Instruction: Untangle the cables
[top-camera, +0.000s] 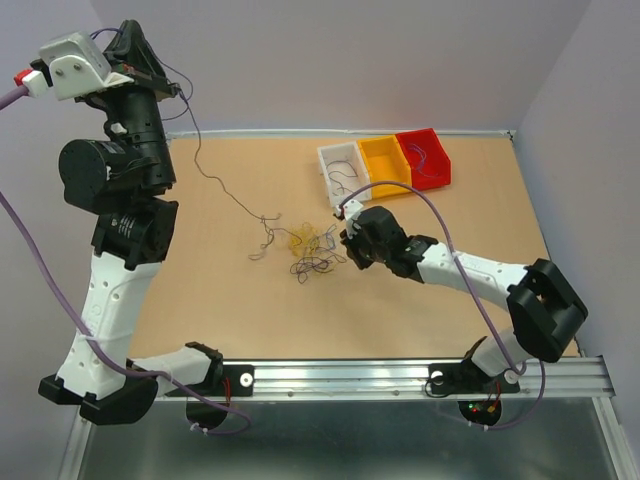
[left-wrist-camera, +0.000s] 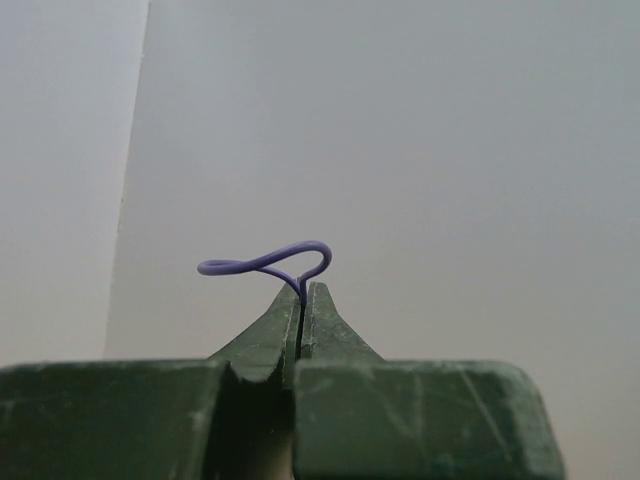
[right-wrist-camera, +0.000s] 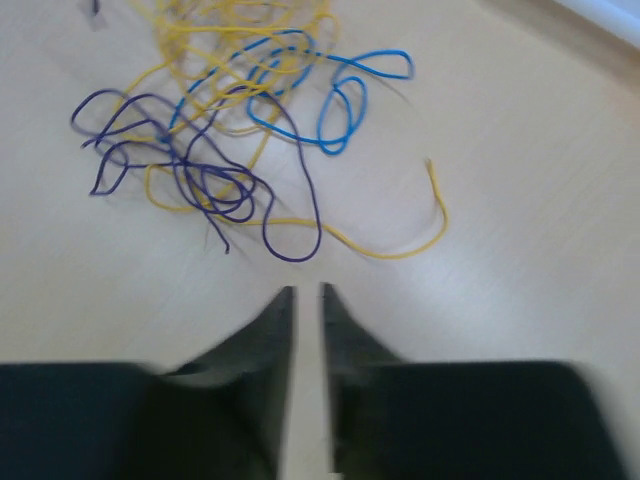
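High on the left, the left arm (top-camera: 115, 270) is raised well above the worktop (top-camera: 200, 320), and the left jaws are clenched on a thin purple wire (left-wrist-camera: 270, 262). In the left wrist view a small loop of this wire sticks out above the pinched tips. From overhead, the same strand runs from the raised jaws down in a long slack line to the worktop. It ends at the left edge of the cables (top-camera: 305, 245).

The cables lie as a loose clump near the middle of the worktop, with yellow, blue and dark purple strands crossing over one another. The right arm (top-camera: 470, 270) reaches in low from the right, with the right jaws just beside the clump's right edge. In the right wrist view these jaws are all but closed, with only a narrow slit between them and nothing in it. Just ahead of their tips lie a dark purple loop (right-wrist-camera: 295, 230) and a curved yellow strand (right-wrist-camera: 400, 245) with a free end. Blue loops (right-wrist-camera: 340, 100) lie farther off.

At the far edge stand three small bins side by side: a white bin (top-camera: 328, 158), a yellow bin (top-camera: 385, 165) and a red bin (top-camera: 440, 165). Thin wire shows in the white and red ones.
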